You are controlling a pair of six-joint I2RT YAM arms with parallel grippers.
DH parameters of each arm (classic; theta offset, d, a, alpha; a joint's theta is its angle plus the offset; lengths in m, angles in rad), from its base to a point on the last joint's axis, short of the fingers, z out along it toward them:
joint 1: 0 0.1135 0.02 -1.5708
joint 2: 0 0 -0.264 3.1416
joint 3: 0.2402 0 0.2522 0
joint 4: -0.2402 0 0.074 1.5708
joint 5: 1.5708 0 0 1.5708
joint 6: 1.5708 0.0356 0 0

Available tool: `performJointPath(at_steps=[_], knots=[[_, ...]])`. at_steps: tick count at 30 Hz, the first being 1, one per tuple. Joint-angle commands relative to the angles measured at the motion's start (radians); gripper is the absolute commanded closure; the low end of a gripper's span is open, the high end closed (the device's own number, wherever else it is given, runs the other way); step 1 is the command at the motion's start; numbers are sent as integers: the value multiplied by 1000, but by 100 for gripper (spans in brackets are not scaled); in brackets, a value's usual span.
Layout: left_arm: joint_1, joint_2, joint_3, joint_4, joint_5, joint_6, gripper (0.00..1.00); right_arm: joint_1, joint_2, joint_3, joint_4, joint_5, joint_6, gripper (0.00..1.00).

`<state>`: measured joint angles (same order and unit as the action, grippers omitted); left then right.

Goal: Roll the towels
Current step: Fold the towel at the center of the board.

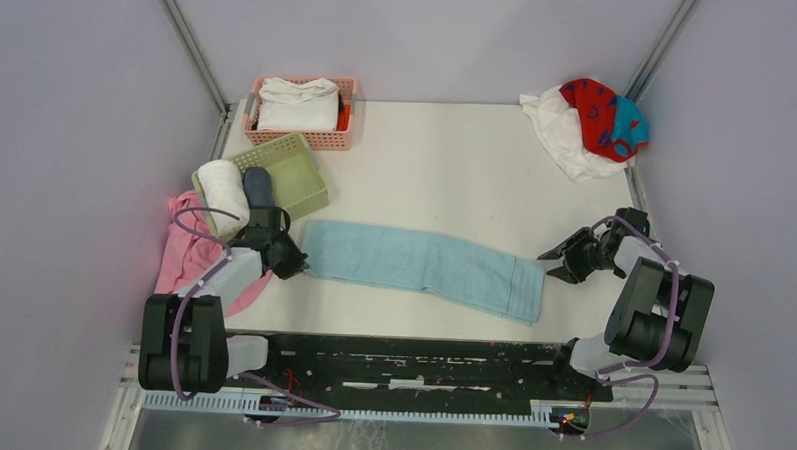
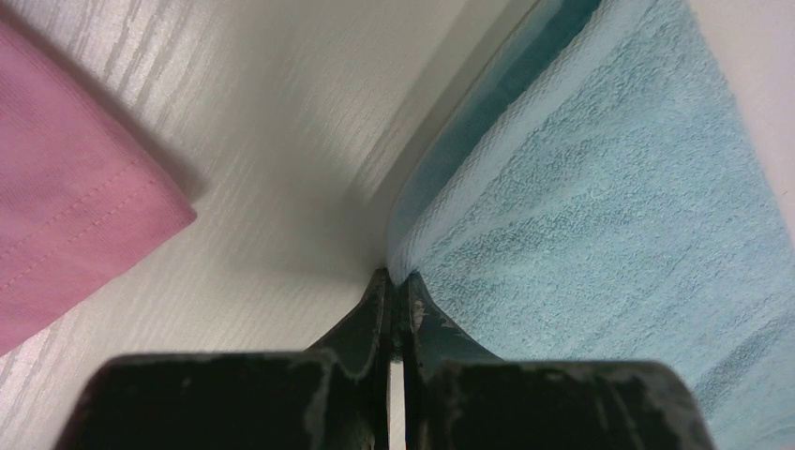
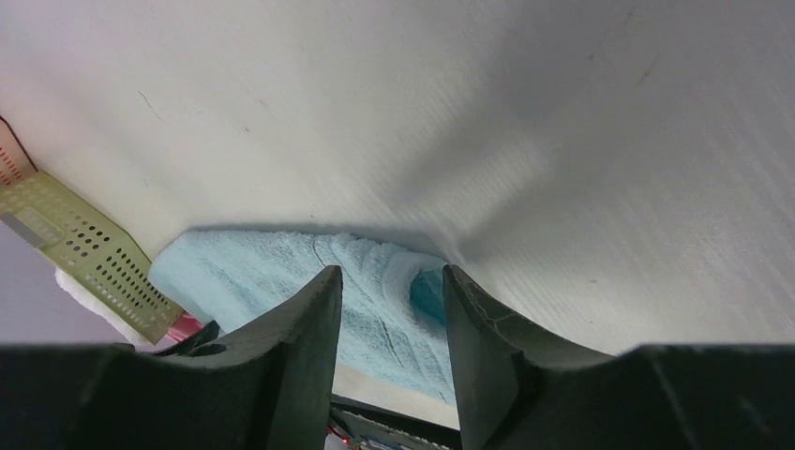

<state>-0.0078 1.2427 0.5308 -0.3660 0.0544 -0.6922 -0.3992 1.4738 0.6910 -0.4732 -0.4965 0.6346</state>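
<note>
The light blue towel (image 1: pixel 423 266) lies flat as a long strip across the table's front middle. My left gripper (image 1: pixel 295 263) is at its left end, jaws shut on the towel's edge (image 2: pixel 398 277), which lifts slightly off the table; the towel (image 2: pixel 609 216) fills the right of that view. My right gripper (image 1: pixel 551 262) is open just off the towel's right end, touching nothing; in its wrist view the gripper (image 3: pixel 389 272) frames the towel's end (image 3: pixel 244 267). The white towel (image 1: pixel 563 136) and the red towel with teal marks (image 1: pixel 600 114) lie bunched in the back right corner.
A pink basket (image 1: pixel 322 138) at the back holds folded white cloth. A green basket (image 1: pixel 291 176) holds a rolled white towel (image 1: pixel 224 189) and a dark roll (image 1: pixel 259 185). The plain pink cloth (image 1: pixel 181 252) lies at the left edge and shows in the left wrist view (image 2: pixel 66 206).
</note>
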Motion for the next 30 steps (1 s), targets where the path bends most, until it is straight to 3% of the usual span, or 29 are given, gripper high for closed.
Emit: performJointPath(at_steps=[1,13,17,24,30], knots=[[5,-16,3,-4,-3,-9,97,1,-15,8,-31,-1,-28,48],[5,-16,5,-6,-2,-6,97,2,101,-17,139,-116,64,53],[5,-3,19,-16,-10,5,97,1,132,-10,182,-82,96,65],[5,37,74,-41,-39,42,97,0,222,111,232,66,171,98],[5,93,102,-34,-48,62,97,0,376,320,186,102,71,96]])
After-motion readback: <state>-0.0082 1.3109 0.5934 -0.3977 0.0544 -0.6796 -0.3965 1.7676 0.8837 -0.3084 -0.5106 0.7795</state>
